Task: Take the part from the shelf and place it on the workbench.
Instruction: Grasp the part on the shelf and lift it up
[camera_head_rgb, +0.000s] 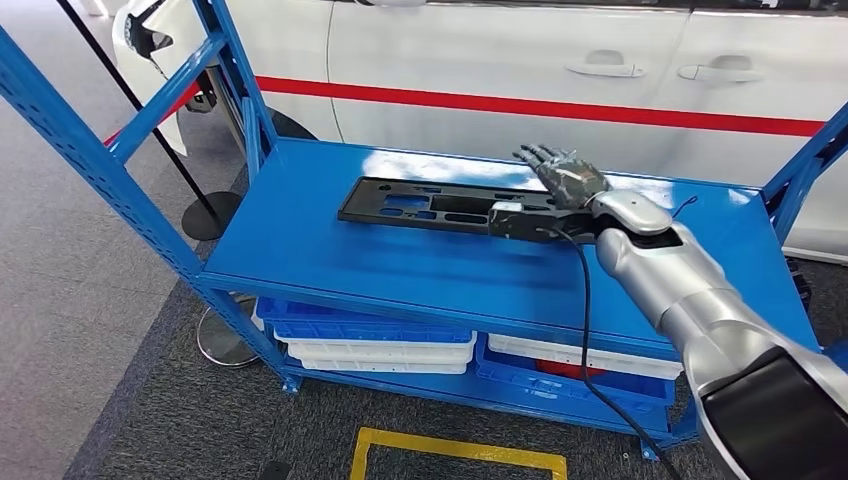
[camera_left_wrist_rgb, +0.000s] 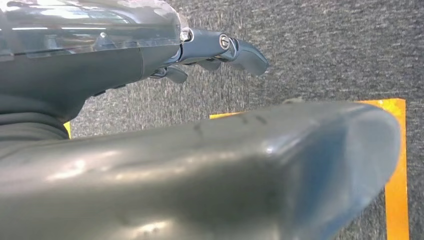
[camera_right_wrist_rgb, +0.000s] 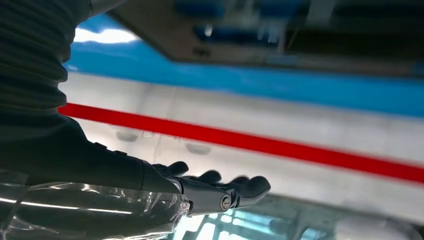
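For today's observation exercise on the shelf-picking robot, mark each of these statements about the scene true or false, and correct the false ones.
1. The long flat black plastic part lies on the top deck of the blue metal shelf. True.
2. The right hand has lifted the part clear of the shelf. False: the part lies flat on the deck, with the hand, fingers extended, over its right end.
3. A white car with a red stripe stands behind the shelf. True.
4. The lower shelf level holds cardboard boxes. False: it holds stacked blue and white plastic trays.
5. The left hand hangs over grey carpet with yellow floor tape. True.
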